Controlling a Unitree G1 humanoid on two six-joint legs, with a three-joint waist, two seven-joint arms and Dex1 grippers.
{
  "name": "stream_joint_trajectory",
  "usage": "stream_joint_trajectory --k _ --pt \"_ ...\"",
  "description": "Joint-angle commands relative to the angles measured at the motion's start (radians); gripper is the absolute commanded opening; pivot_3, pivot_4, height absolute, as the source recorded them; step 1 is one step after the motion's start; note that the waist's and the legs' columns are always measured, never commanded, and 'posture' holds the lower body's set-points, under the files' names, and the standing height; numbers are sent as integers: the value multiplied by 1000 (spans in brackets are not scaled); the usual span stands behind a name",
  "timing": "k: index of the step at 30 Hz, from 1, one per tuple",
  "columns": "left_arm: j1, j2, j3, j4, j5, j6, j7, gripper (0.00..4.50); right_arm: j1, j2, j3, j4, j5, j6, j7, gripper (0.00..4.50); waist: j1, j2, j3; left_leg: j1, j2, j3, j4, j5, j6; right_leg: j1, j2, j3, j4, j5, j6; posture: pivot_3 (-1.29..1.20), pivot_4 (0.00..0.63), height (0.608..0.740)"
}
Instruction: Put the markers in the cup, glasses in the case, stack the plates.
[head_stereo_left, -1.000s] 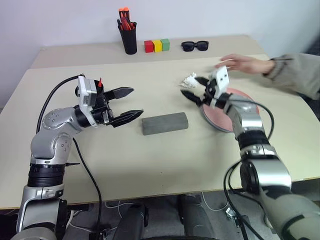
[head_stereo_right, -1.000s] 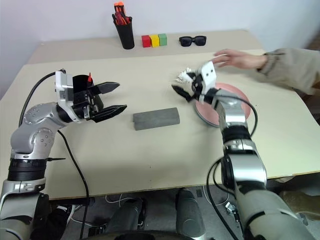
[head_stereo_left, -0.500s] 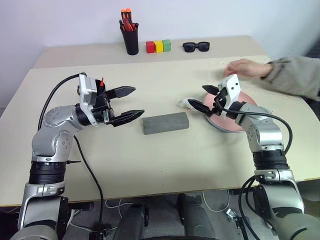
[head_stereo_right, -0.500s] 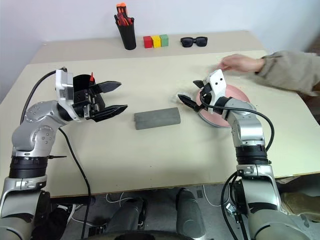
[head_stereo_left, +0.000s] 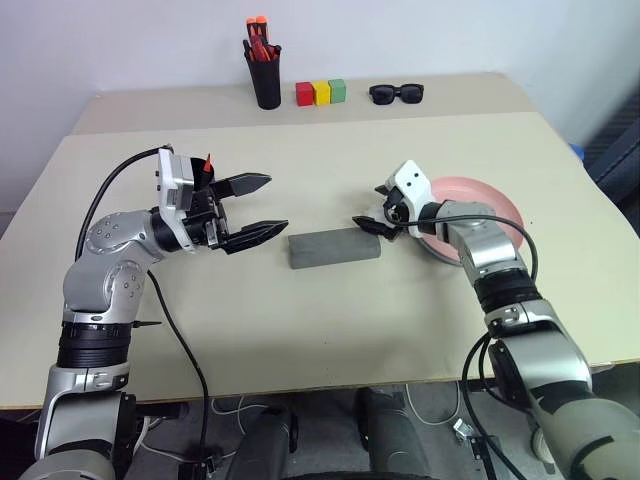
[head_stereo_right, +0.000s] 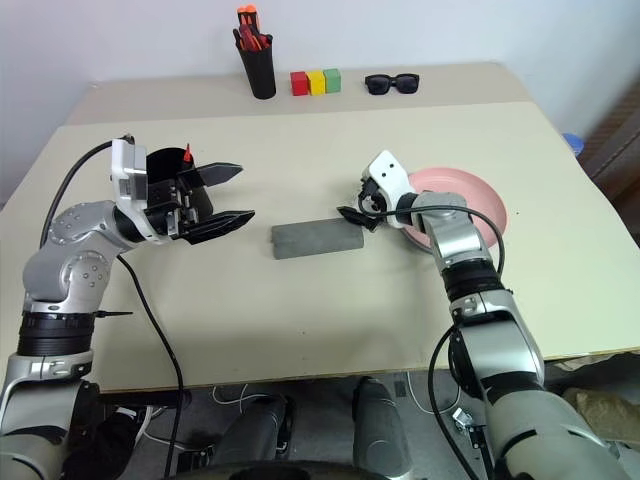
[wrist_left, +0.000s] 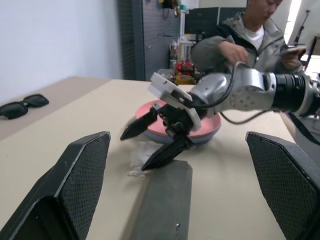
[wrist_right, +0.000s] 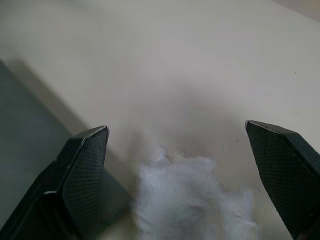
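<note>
On the near half of the table (head_stereo_left: 300, 330) lies one grey case (head_stereo_left: 334, 249), closed and flat, between two grippers; the left gripper (head_stereo_left: 258, 206) hangs just left of it with its fingers spread wide and empty; the right gripper (head_stereo_left: 375, 209), fingers also wide apart, sits low at the case's right end, straddling one crumpled white scrap (wrist_right: 190, 195) that lies touching or just beside the case, gripping nothing; behind that arm rest two plates, a salmon pink plate (head_stereo_left: 480, 200) on top of a light blue plate (wrist_left: 210, 136) whose rim shows beneath it; behind the left gripper stands one black cup (head_stereo_right: 165, 165) with a red tip (head_stereo_right: 187, 153) poking up from it; along the far edge stand one black pen holder (head_stereo_left: 265, 80) of orange-tipped pens, three small blocks (head_stereo_left: 320, 93) in red, yellow and green, and one pair of black sunglasses (head_stereo_left: 396, 93); beyond the table's right side sits one person (wrist_left: 245, 35).
</note>
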Motion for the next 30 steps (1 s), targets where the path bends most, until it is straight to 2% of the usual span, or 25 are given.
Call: stream_joint_trajectory --k 1,6,7,8,10,15,19,22,24,27,30 --pt "9 5 10 -38 6 -12 18 4500 -46 -38 35 14 -57 6 13 4460 0 0 0 0 0 0 0 0 0 0 0 0 0 0 0 0 150 740" --pt "20 -2 6 -57 0 -8 32 4500 -50 -67 57 38 -80 46 66 4460 0 0 0 0 0 0 0 0 0 0 0 0 0 0 0 0 150 740" --pt "23 1 7 -56 0 -9 31 4500 -49 -71 61 35 -81 50 83 3916 0 0 0 0 0 0 0 0 0 0 0 0 0 0 0 0 150 740" --pt "25 3 7 -55 1 -10 29 4500 -49 -75 67 33 -85 51 95 3623 0 0 0 0 0 0 0 0 0 0 0 0 0 0 0 0 150 740" --pt "26 4 7 -54 0 -10 29 4500 -51 -84 83 37 -100 49 114 2662 1 0 0 0 0 0 0 0 0 0 0 0 0 0 0 0 150 740" --pt "21 1 4 -54 0 -11 31 4500 -73 -77 97 69 -117 35 119 41 1 0 0 0 0 0 0 0 0 0 0 0 0 0 0 0 150 740" --pt "17 3 6 -48 0 -11 30 4500 -77 -65 66 47 -81 44 132 41 1 0 0 0 0 0 0 0 0 0 0 0 0 0 0 0 150 740" --pt "15 4 8 -42 1 -14 28 4500 -99 -52 -39 -5 44 96 162 41 0 0 0 0 0 0 0 0 0 0 0 0 0 0 0 0 150 740" --pt "14 2 9 -38 3 -18 29 4500 -130 -56 -129 -2 113 117 122 41 1 0 0 0 0 0 0 0 0 0 0 0 0 0 0 0 150 740" --pt "14 -3 9 -37 2 -20 32 4500 -141 -90 -214 18 150 109 53 41 1 0 0 0 0 0 0 0 0 0 0 0 0 0 0 0 150 740" --pt "10 -6 4 -33 5 -23 30 4500 -99 -144 -243 -22 157 125 43 41 8 0 0 0 0 0 0 0 0 0 0 0 -1 0 0 0 150 740"
